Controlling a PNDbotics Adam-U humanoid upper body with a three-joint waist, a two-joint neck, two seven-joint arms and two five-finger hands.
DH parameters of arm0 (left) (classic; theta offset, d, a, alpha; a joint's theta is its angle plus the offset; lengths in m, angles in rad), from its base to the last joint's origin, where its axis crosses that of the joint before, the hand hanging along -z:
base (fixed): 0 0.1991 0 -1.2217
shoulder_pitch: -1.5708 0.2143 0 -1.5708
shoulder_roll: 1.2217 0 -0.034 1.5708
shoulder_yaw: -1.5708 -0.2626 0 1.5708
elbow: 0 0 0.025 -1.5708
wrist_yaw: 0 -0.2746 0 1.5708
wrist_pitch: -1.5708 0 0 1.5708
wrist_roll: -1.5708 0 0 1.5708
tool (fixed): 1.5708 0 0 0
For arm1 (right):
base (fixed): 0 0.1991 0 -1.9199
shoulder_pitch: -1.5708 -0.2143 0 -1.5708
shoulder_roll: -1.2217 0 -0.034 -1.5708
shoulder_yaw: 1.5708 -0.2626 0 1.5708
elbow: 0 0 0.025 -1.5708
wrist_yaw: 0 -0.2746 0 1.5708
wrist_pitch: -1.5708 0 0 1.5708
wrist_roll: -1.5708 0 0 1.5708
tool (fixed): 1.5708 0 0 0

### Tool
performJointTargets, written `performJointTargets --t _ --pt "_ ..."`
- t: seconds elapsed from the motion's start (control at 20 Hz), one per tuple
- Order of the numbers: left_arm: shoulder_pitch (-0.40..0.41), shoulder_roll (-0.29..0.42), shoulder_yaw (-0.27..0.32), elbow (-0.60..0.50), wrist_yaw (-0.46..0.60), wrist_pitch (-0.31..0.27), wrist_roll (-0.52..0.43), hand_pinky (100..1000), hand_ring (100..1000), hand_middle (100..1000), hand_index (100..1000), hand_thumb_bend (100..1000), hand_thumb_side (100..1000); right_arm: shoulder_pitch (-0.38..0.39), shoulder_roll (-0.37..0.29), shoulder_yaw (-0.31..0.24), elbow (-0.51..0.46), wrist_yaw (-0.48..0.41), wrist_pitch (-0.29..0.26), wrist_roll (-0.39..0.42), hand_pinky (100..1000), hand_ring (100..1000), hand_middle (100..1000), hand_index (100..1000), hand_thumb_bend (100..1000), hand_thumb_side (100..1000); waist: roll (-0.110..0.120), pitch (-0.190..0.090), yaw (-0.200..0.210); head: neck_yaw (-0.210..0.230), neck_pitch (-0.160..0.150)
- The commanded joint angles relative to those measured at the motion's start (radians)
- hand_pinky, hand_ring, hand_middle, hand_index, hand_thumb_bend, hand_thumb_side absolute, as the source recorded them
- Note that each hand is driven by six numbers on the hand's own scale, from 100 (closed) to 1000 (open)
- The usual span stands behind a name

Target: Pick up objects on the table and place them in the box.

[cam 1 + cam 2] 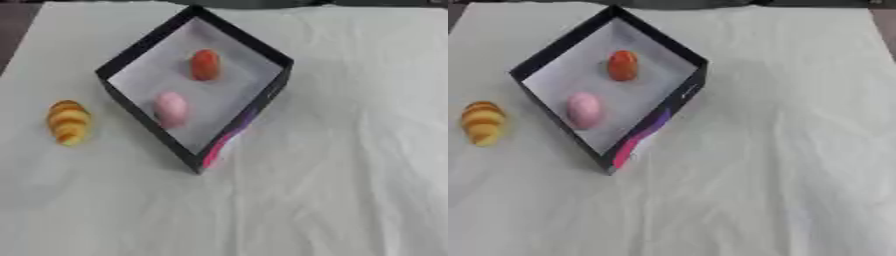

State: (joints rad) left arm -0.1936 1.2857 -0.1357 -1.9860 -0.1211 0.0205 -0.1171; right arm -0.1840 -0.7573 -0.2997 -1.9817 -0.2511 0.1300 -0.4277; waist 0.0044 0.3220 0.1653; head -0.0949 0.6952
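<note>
White cloth (332,190) covers the table before me, wrinkled across its near part. Beyond it, left of centre, sits a black box (143,45) with a pale floor, turned so one corner points toward me. Inside lie an orange-red oval object (205,65) at the far side and a pink oval object (171,109) nearer. A yellow-and-brown striped croissant-shaped object (68,122) lies on the cloth left of the box, apart from it. Neither of my hands shows, so I cannot tell their state.
</note>
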Motion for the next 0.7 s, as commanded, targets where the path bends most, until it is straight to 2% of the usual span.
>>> performJointTargets --t 0.05,0.1,0.35,0.4,0.5,0.7 --pt "-0.032 0.039 -0.006 -0.001 0.004 0.031 -0.048 876 945 936 907 470 493 -0.004 -0.016 -0.021 -0.018 -0.005 0.011 -0.013 891 826 676 830 100 574 0.0 -0.002 -0.003 0.015 -0.01" --pt "-0.042 0.038 -0.012 0.003 0.003 0.042 -0.063 875 945 934 901 478 476 -0.004 -0.015 -0.026 -0.016 -0.005 0.016 -0.021 891 826 672 829 100 531 0.0 -0.001 -0.004 0.02 -0.01" --pt "-0.089 0.023 -0.03 0.022 -0.007 0.077 -0.15 872 934 886 899 502 472 -0.004 -0.013 -0.044 0.018 0.008 0.033 -0.06 890 825 671 827 100 509 0.002 0.0 -0.007 0.027 -0.008" --pt "-0.095 0.021 -0.029 0.025 -0.011 0.082 -0.168 871 912 871 899 509 471 -0.004 -0.013 -0.047 0.025 0.013 0.034 -0.067 890 824 669 826 100 448 0.003 0.0 -0.007 0.027 -0.008" --pt "-0.102 0.016 -0.023 0.033 -0.018 0.095 -0.201 868 885 852 899 528 457 -0.003 -0.013 -0.061 0.049 0.036 0.039 -0.088 888 820 664 823 100 411 0.004 0.0 -0.008 0.028 -0.008" --pt "-0.104 0.008 -0.006 0.052 -0.052 0.098 -0.267 860 854 843 894 573 379 0.007 -0.006 -0.066 0.085 0.059 0.049 -0.113 887 818 659 821 100 439 0.007 -0.001 -0.007 0.031 -0.009"
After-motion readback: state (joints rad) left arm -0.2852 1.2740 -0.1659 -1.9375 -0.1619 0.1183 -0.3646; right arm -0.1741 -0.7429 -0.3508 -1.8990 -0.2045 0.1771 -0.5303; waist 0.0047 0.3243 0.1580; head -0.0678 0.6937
